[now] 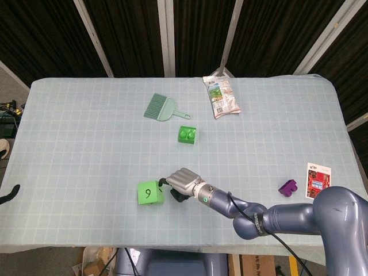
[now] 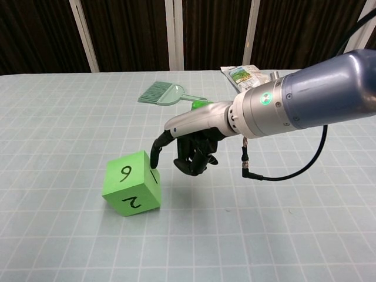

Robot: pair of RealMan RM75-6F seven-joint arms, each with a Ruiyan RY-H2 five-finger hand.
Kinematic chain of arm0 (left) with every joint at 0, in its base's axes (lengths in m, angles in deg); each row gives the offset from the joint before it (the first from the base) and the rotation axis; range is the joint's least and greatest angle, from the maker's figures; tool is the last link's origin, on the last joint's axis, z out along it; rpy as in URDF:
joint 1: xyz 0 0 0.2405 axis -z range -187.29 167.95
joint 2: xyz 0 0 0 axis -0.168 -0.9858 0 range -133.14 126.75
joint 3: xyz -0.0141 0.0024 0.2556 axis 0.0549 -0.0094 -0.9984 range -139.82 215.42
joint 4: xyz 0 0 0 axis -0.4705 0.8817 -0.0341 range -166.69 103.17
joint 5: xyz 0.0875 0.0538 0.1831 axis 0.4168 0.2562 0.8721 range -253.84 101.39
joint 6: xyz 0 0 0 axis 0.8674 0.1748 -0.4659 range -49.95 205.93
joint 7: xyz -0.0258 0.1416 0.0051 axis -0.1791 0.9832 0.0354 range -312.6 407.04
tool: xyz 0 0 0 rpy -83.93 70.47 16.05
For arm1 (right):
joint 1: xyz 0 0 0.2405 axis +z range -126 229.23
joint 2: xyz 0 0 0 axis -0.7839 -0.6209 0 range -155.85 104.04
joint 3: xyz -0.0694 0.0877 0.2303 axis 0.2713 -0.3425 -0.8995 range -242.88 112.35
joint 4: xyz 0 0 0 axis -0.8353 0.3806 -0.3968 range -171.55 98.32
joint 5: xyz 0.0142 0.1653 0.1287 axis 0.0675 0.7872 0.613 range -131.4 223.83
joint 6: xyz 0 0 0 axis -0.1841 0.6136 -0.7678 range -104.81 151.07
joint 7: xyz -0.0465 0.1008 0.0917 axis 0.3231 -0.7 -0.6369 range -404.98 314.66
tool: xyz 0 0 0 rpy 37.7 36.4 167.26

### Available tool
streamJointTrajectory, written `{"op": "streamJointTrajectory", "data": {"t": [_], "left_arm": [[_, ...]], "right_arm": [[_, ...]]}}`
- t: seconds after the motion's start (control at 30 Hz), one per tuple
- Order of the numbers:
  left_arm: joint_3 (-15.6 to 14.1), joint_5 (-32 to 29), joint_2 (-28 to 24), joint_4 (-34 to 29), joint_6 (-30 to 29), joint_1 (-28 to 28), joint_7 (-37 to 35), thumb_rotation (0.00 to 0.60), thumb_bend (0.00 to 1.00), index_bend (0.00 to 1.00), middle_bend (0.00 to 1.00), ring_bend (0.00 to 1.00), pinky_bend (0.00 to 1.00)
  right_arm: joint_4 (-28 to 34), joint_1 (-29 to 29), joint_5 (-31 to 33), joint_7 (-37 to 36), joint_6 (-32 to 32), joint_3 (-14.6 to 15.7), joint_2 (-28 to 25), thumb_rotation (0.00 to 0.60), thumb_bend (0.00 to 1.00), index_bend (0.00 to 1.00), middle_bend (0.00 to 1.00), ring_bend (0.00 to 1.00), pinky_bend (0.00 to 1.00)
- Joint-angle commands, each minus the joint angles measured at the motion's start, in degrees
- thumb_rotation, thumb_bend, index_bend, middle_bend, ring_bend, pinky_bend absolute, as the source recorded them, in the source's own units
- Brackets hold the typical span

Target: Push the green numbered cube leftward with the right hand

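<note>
The green numbered cube (image 1: 149, 192) (image 2: 131, 183) sits near the table's front, a 6 on top and a 2 and a 1 on its near sides. My right hand (image 1: 180, 184) (image 2: 189, 147) is just right of it, most fingers curled in. One black-tipped finger (image 2: 155, 156) reaches out and touches the cube's upper right edge. Nothing is held. Only a dark tip of my left hand (image 1: 8, 194) shows at the left edge of the head view; its fingers cannot be made out.
A green toy brick (image 1: 187, 134) lies behind the hand, a green dustpan brush (image 1: 160, 107) and a snack packet (image 1: 221, 96) farther back. A purple piece (image 1: 288, 187) and a printed card (image 1: 318, 181) lie at the right. The table's front edge (image 1: 115, 246) is close.
</note>
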Motion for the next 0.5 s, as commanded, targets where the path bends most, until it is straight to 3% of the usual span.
{"op": "streamJointTrajectory", "data": {"t": [0.03, 0.5], "left_arm": [[0.0, -0.1, 0.1, 0.0, 0.1, 0.1, 0.1, 0.6, 0.34, 0.11, 0.0, 0.0, 0.08], [0.0, -0.2, 0.0, 0.1, 0.3, 0.2, 0.0, 0.6, 0.34, 0.11, 0.0, 0.0, 0.08]], "right_arm": [[-0.1, 0.0, -0.1, -0.3, 0.2, -0.2, 0.1, 0.6, 0.75, 0.24, 0.81, 0.8, 0.67], [-0.7, 0.6, 2.6, 1.9, -2.1, 0.5, -1.6, 0.6, 0.75, 0.24, 0.81, 0.8, 0.67]]}}
